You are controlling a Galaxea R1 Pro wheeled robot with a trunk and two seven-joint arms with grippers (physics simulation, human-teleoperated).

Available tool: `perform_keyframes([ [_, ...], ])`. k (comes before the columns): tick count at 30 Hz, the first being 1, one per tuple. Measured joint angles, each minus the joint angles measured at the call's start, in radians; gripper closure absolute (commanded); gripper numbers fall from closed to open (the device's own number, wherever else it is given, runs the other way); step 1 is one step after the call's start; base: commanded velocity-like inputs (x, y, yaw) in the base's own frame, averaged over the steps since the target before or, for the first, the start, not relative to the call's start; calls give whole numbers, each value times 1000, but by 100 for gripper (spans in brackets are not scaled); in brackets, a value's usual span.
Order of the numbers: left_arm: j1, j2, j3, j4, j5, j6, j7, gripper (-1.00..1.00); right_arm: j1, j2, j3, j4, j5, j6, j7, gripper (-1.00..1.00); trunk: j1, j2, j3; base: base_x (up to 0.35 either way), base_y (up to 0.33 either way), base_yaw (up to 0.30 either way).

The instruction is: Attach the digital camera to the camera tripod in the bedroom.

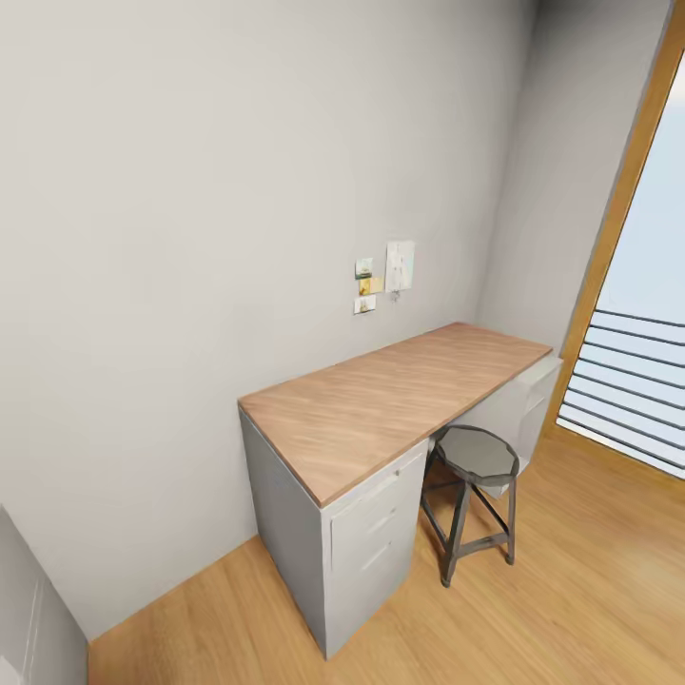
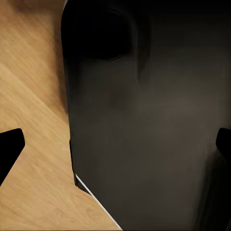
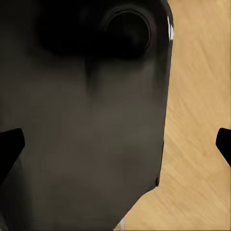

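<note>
- The head view looks down on a wood-topped table (image 1: 400, 395) set against a pale wall (image 1: 171, 238), in the middle of the frame; its top carries nothing.
- The table has a grey drawer unit (image 1: 376, 542), lower centre, and an open shelf unit under its right end. Its drawers are closed, so their contents cannot be told.
- A dark round-seated stool (image 1: 476, 455) stands just beside the drawer unit, tucked partly under the tabletop (probably parked there to keep the floor free).
- Small notes and a larger sheet of paper are fixed to the wall above the table, centre of the frame. A wood-framed window with horizontal rails (image 1: 633, 381) runs down the right edge.
- Neither the digital camera nor the camera tripod can be placed from these views. By my reading the robot is on its way to find them.
- In the left wrist view the left gripper (image 2: 115, 144) has its dark tips at the frame's two side edges, so the jaws stand wide apart with nothing between them. Beyond them lie a dark part of the robot's body (image 2: 154, 125) and light wood floor (image 2: 33, 96).
- The right gripper (image 3: 115, 144) shows the same: jaws spread wide and empty, over the dark body and floor, likely held low for travel.
</note>
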Motion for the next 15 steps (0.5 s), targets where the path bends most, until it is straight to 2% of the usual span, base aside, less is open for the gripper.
perform_keyframes([
  [4, 18, 21, 5, -14, -3, -20, 3, -100, -23, -1, 0, -23, 1, -11, 11, -100, 0, 0, 0, 0, 0, 0],
  [8, 18, 22, 5, -14, -3, -20, 3, -100, -46, -1, 0, -26, 1, -11, 11, -100, 0, 0, 0, 0, 0, 0],
  [15, 18, 22, 5, -14, -3, -20, 3, -100, -47, -1, 0, -26, 1, -11, 11, -100, 0, 0, 0, 0, 0, 0],
])
